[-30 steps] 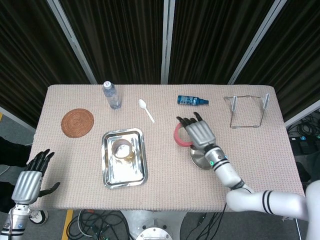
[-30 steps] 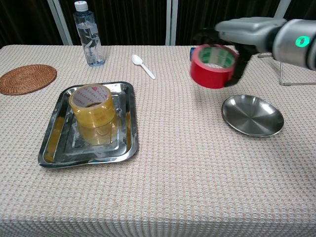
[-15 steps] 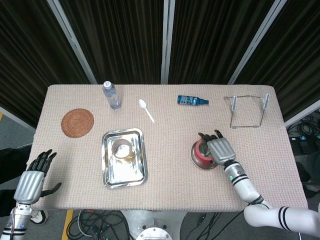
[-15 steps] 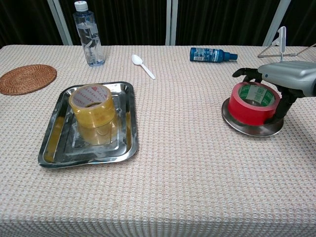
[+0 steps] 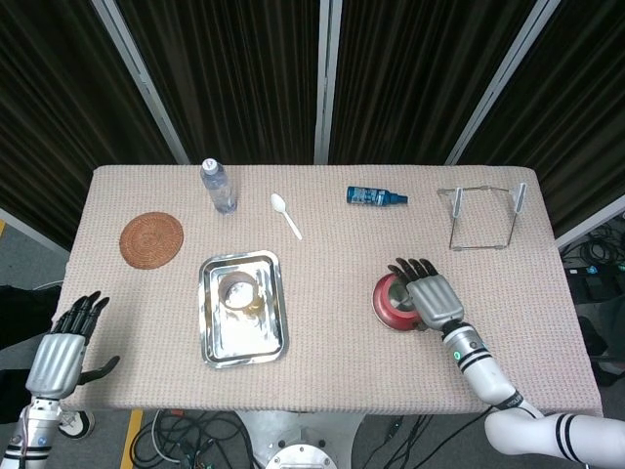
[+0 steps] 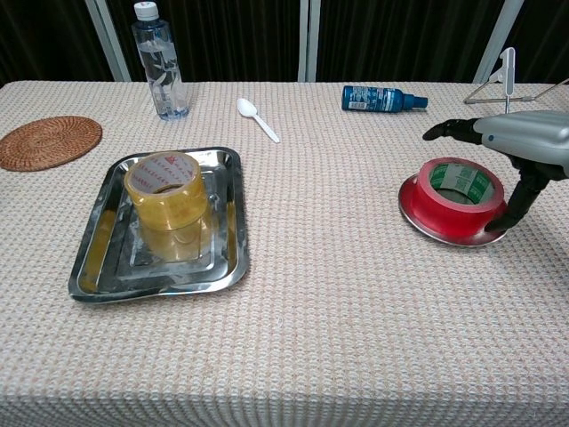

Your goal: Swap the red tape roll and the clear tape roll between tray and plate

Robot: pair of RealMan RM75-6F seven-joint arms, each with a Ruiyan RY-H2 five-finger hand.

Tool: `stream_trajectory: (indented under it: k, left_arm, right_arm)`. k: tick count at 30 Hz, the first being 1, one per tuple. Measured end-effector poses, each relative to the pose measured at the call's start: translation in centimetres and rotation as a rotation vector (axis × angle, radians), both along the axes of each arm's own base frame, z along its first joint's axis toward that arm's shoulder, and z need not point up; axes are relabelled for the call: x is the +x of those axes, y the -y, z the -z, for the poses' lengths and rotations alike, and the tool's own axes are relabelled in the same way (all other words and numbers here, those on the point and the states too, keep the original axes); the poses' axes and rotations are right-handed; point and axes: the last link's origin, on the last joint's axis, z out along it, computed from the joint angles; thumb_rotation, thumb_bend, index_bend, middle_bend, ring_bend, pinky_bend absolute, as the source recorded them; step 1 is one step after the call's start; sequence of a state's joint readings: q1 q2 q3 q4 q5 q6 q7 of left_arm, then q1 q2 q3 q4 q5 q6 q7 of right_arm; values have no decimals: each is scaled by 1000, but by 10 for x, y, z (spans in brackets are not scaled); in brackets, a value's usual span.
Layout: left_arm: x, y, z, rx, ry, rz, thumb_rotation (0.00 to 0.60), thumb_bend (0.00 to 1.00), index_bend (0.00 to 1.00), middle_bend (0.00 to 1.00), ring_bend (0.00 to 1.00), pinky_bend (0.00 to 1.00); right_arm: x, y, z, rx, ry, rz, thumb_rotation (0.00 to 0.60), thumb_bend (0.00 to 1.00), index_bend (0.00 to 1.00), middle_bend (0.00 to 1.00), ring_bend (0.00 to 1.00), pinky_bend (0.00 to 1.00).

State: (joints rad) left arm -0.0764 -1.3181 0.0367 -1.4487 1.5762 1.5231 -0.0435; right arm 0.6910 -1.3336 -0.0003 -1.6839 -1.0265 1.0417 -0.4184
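Tray [image 6: 98, 258] at table's nine o'clock, holding clear tape roll [image 6: 164, 189]; plate [image 6: 418, 218] at three o'clock, bearing red tape roll [image 6: 453, 200]; spoon [image 6: 256, 117] at twelve.

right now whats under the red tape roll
The red tape roll sits on a shallow round metal plate; its rim shows, and the centre shows through the roll's hole.

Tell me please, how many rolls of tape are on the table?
2. The red tape roll lies on the plate at the right; the clear tape roll stands in the tray at the left. None seems hidden.
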Motion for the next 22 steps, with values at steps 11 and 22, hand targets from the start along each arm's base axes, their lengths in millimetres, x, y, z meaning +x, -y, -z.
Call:
stream_trajectory:
  k: [11,22]
  left_arm:
    - [9,-6,-8,26,-54,26,600,148,54,6,0,166]
    - [2,-18,-23,83,-190,30,600,148,54,6,0,165]
  right_arm:
    - [-29,-43,-54,-259,55,-13,600,0,0,0,0,0]
    - [-127,-138,-98,-514,29,137,600,0,0,0,0,0]
